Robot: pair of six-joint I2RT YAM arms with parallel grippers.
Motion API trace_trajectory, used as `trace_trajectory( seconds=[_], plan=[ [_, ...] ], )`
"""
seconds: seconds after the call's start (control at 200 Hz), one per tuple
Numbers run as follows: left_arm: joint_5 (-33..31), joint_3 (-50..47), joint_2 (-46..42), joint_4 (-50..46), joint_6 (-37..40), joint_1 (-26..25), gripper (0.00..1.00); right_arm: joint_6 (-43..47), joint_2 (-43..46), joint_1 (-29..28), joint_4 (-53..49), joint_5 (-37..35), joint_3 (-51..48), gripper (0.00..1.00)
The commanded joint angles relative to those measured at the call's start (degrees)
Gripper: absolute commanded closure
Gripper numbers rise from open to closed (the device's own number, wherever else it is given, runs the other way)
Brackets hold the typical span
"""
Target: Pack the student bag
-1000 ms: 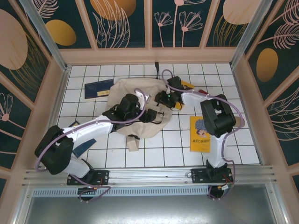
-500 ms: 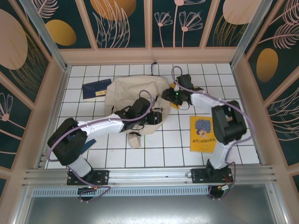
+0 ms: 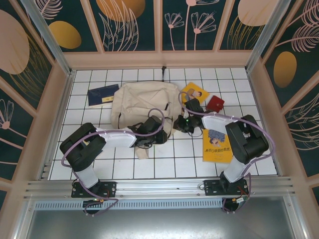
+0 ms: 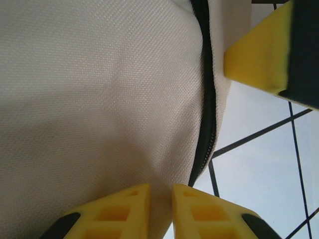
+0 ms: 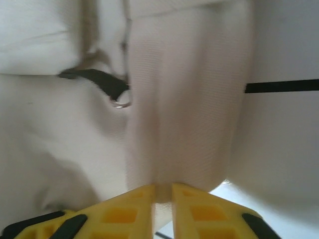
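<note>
The student bag (image 3: 142, 102), a cream fabric backpack, lies flat on the white tiled table at mid-left. My left gripper (image 3: 164, 134) sits at the bag's near right corner. In the left wrist view its yellow fingertips (image 4: 160, 186) are slightly open over the cream fabric (image 4: 99, 99) beside the dark zipper (image 4: 207, 104). My right gripper (image 3: 178, 123) is just right of it, at the bag's right edge. Its fingertips (image 5: 162, 188) pinch a cream strap or flap (image 5: 189, 99). A black loop with a metal ring (image 5: 119, 102) lies to the left of that flap.
A dark blue book (image 3: 103, 94) lies left of the bag. A yellow book (image 3: 194, 93) and a small red item (image 3: 216, 103) lie to its right. Another yellow book (image 3: 217, 143) sits near the right arm. A strap end (image 3: 143, 152) trails toward the near edge.
Both grippers moved toward the near right corner of the bag and partly closed over its fabric. The bag now lies flatter, and the yellow book and red item beside it have come into view.
</note>
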State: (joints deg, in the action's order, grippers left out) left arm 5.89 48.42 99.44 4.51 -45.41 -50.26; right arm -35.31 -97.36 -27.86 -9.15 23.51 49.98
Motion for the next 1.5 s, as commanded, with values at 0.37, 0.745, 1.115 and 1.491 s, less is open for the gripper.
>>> trace_trajectory(
  seconds=[0.37,0.745,1.115,1.491],
  plan=[
    [-8.9,10.3,-6.1,-6.9,-6.8,0.1,0.51,-1.1,5.4,2.8,1.1,-5.8,4.1,0.59],
    [-9.5,21.6,6.4,-10.8,-14.6,3.2,0.47,-5.0,5.3,6.2,1.7,-6.5,3.8,0.58],
    [-8.5,27.3,13.4,-12.0,-26.1,4.4,0.54,-5.5,8.7,8.7,3.1,-7.9,-1.7,0.58],
    [-9.4,27.0,14.0,-16.2,-33.3,4.6,0.53,-6.4,10.7,9.3,4.0,-8.4,-4.0,0.59]
  ],
)
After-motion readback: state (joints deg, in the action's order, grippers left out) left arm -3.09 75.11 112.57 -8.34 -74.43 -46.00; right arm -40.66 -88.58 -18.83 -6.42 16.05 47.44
